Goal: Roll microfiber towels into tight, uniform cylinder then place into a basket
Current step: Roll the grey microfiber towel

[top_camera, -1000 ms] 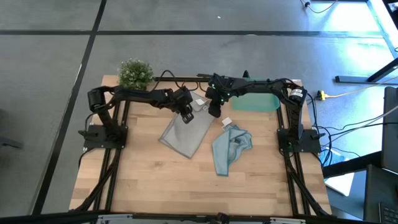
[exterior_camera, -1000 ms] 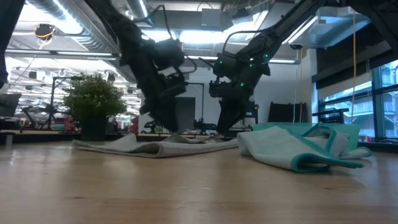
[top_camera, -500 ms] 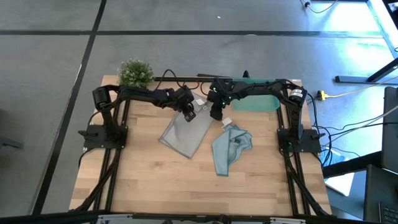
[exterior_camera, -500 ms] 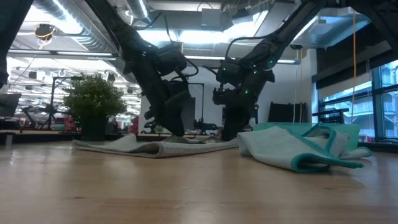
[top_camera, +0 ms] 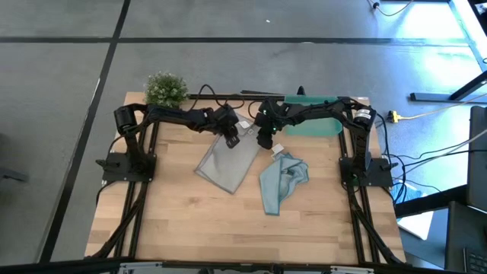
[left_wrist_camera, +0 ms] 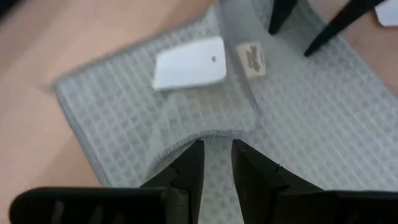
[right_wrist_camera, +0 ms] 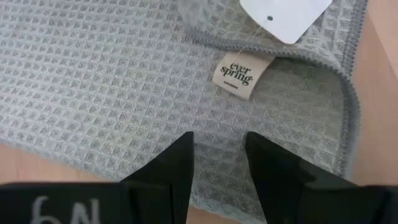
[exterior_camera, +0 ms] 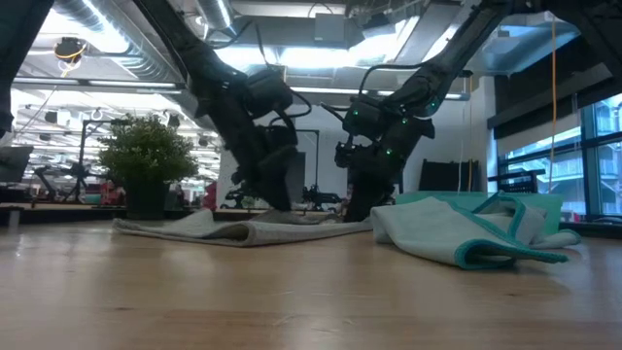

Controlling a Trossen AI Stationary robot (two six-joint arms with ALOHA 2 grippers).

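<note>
At the worktop's far middle lies the grey-blue waffle towel, not fully flat, both my grippers over its far edge. Left fingers and right fingers stand slightly parted, gripping nothing; I should pinch that hem evenly, then roll tight.

Basket partly covered by the right arm in the high view, grey towel cut off by both wrist pictures' edges, left wrist view blurred, fabric label unreadable there
</note>
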